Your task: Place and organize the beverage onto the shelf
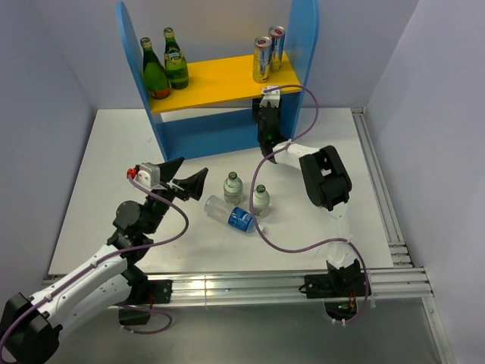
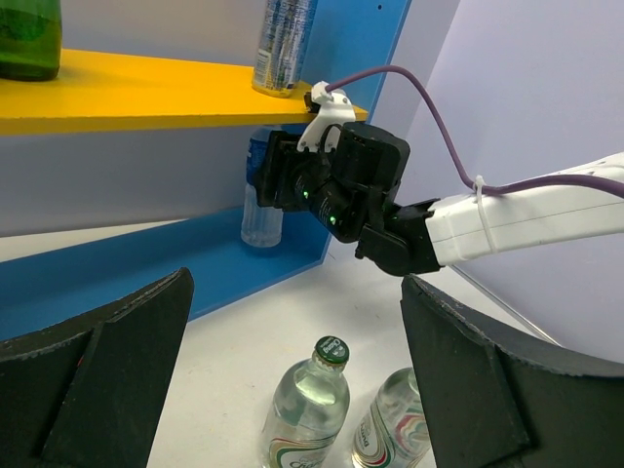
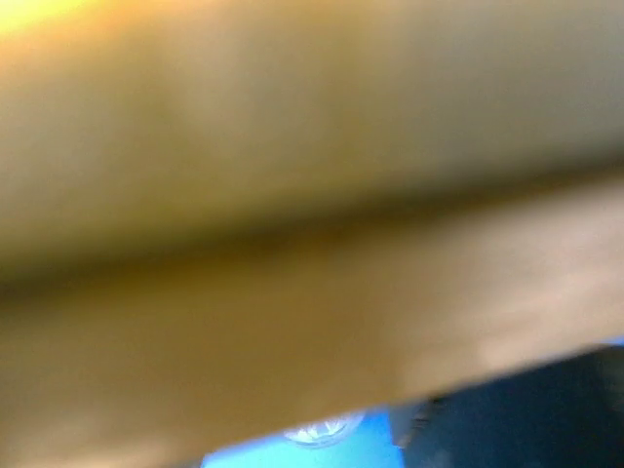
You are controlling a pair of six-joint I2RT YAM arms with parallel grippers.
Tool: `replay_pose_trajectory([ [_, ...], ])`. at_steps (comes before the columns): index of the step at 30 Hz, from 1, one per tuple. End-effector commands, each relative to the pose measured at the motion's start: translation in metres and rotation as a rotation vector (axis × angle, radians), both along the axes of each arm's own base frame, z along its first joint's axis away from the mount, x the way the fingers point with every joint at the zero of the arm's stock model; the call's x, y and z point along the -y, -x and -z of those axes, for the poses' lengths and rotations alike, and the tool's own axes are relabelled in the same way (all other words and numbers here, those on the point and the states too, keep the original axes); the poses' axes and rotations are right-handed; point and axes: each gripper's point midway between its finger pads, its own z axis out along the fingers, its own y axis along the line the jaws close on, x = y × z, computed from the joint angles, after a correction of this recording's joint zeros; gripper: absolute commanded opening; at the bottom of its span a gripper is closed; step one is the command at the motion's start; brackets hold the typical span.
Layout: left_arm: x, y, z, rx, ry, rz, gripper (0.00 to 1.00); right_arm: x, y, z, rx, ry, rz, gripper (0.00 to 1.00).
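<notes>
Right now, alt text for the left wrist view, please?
The right gripper reaches under the shelf's yellow board to a water bottle standing there. Nearer, two clear bottles stand on the table between the open left fingers.

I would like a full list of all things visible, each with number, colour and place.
table: one, white.
shelf: one, blue, yellow-orange board, table's far side.
green bottles: two, on the board, left end.
cans: two, silver, on the board, right end.
water bottle: one, clear, under the board, right end.
upright bottles: two, clear, green caps, on table.
lying bottle: one, clear, blue label, on table.
left tool: black, open.
right tool: black, at the water bottle.
</notes>
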Motion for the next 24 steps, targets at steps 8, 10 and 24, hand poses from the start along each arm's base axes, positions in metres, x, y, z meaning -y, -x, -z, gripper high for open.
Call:
replay_pose_trajectory([
  [8,-0.005,0.005,-0.015,0.055,0.026,-0.009,0.94,0.0,0.002,-0.033,0.097,-0.029,-0.003,1.0],
  [10,-0.005,0.005,-0.015,0.055,0.025,-0.008,0.94,0.001,0.003,-0.033,0.097,-0.028,0.0,1.0],
  [24,-0.005,0.005,-0.015,0.056,0.026,-0.008,0.94,-0.001,0.016,-0.033,0.088,-0.029,-0.022,1.0],
])
